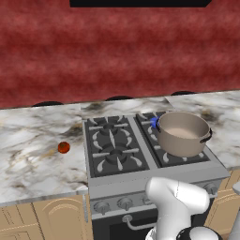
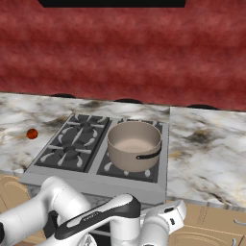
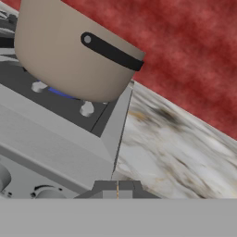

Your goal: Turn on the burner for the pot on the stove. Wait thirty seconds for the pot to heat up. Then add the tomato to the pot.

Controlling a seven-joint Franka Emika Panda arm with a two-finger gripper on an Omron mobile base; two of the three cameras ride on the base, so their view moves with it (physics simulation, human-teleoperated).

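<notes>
The fingers point(image 3: 117, 189) are barely visible at the bottom of the hand view, so I cannot tell how far open they are; above them the pot point(image 3: 69, 51) sits on the stove point(image 3: 55, 143), with a blue glow under it. In the left base view the tomato point(image 1: 63, 147) lies on the marbled surface point(image 1: 33, 164), left of the stove. In the right base view the pot sits on the front right burner point(image 2: 126, 172).

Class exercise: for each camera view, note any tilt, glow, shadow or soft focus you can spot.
Left base view: blue flame glow beside the pot, no cast shadows. Right base view: level, evenly lit, tomato sharp. Hand view: rolled, so the stove slants; textures look soft.
</notes>
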